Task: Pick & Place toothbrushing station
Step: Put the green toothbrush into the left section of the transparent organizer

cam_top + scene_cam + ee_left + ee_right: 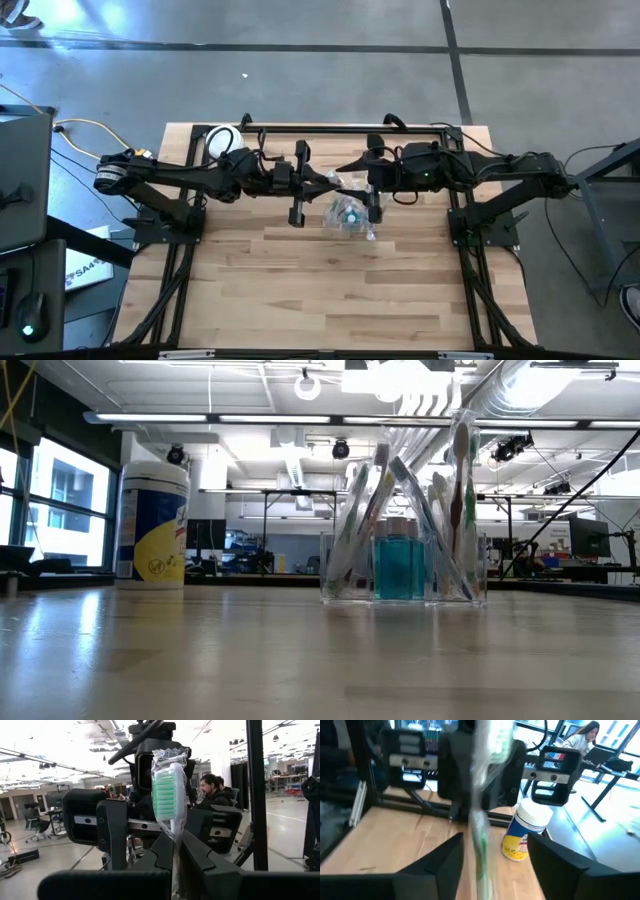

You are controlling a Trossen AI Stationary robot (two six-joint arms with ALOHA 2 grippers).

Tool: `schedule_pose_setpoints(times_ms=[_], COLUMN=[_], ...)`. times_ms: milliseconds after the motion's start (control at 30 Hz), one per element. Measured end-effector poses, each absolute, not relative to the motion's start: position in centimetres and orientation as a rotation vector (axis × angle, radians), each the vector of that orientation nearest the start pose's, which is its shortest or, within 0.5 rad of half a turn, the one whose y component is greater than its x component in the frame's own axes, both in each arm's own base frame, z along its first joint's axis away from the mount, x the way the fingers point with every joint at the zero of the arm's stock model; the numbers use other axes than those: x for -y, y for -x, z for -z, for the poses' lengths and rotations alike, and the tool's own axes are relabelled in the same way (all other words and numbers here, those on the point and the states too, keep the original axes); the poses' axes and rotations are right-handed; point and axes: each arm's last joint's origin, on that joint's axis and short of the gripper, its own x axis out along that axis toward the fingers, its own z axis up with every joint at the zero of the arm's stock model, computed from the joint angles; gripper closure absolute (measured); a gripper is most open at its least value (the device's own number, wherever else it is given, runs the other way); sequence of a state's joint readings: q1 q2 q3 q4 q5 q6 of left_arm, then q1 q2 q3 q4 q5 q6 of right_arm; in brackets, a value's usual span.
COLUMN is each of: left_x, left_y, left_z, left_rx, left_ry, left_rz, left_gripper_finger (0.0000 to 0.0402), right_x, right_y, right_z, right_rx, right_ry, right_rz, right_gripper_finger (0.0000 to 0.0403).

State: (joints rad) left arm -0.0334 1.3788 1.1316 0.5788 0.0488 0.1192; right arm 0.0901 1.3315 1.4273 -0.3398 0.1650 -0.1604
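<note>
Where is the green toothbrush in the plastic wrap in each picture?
High view: tiny, wrapped toothbrush between the two arms, above the clear holder.
Low view: not in it.
Left wrist view: toothbrush upright in the left tool.
Right wrist view: blurred, between open fingers.
Shared landmark: white tub, also in the low view.

Green-bristled toothbrush (170, 795), white tub (152, 525) with yellow label, teal bottle (398, 565).
</note>
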Motion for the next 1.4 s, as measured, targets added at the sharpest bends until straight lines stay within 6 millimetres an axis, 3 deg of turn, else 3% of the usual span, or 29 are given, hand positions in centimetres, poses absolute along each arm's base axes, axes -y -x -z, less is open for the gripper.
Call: schedule_pose_setpoints(times_ms=[167,300,500,767,933,1133,1400], left_x=[1.2,1.1,1.1,1.0,0.7,0.7,1.5], left_y=[-31.3,-31.2,-30.7,-30.3,-29.9,-30.0,-30.0], left_z=[-39.2,-39.3,-39.6,-39.2,-38.3,-37.5,-36.6], left_rx=[0.337,0.339,0.329,0.217,0.083,0.006,-0.05], left_ry=[-0.12,-0.12,-0.118,-0.081,-0.058,-0.012,0.082], left_rz=[0.057,0.052,0.035,0.027,-0.076,-0.077,-0.037], left_gripper_finger=[0.0394,0.0394,0.0395,0.0396,0.0396,0.0396,0.0396], right_x=[-2.2,-2.8,-3.6,-4.4,-4.5,-4.3,-4.8], right_y=[-28.8,-27.5,-23.7,-18.0,-15.8,-13.3,-12.7], right_z=[-41.8,-42.3,-43.5,-44.1,-42.3,-39.4,-35.1], right_rx=[-0.273,-0.28,-0.311,-0.377,-0.393,-0.347,-0.233], right_ry=[0.236,0.25,0.259,0.126,0.033,-0.068,-0.081], right_rz=[0.063,0.109,0.148,0.071,0.159,0.175,0.103], right_gripper_finger=[0.0166,0.0148,0.014,0.0142,0.0142,0.0142,0.0142])
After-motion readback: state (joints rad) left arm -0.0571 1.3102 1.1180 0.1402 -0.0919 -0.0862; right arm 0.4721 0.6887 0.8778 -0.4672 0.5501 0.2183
